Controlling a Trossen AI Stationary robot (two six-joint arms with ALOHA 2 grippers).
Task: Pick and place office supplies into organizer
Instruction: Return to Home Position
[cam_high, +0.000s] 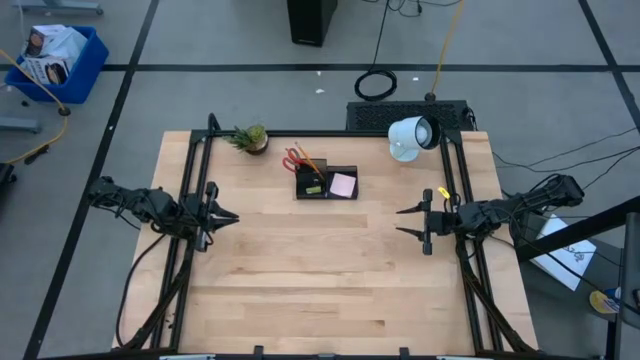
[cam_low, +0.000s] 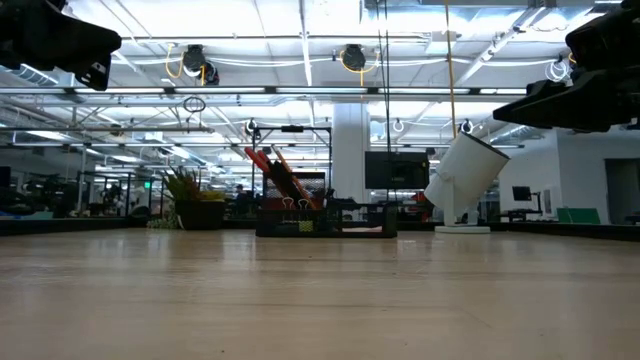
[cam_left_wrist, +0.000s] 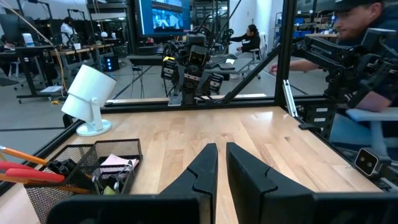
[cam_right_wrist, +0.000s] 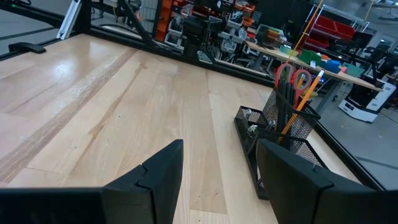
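Scissors (cam_high: 293, 157) and sticky-note pad (cam_high: 342, 184) sat in the organizer (cam_high: 325, 192); only homing seemed left. Well apart from it, the left gripper (cam_high: 232, 216) hung nearly closed and the right gripper (cam_high: 402, 222) half open, both empty.

The high view looks straight down on the whole pale wooden tabletop (cam_high: 320, 270), the low view skims level across it, and both wrist views face inward, all sharing the black mesh organizer (cam_low: 300, 225).

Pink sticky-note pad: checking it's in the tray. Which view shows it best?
High view: the pink sticky-note pad lies unobstructed in the organizer tray. Left wrist view shows part behind mesh; low and right wrist views hide it.
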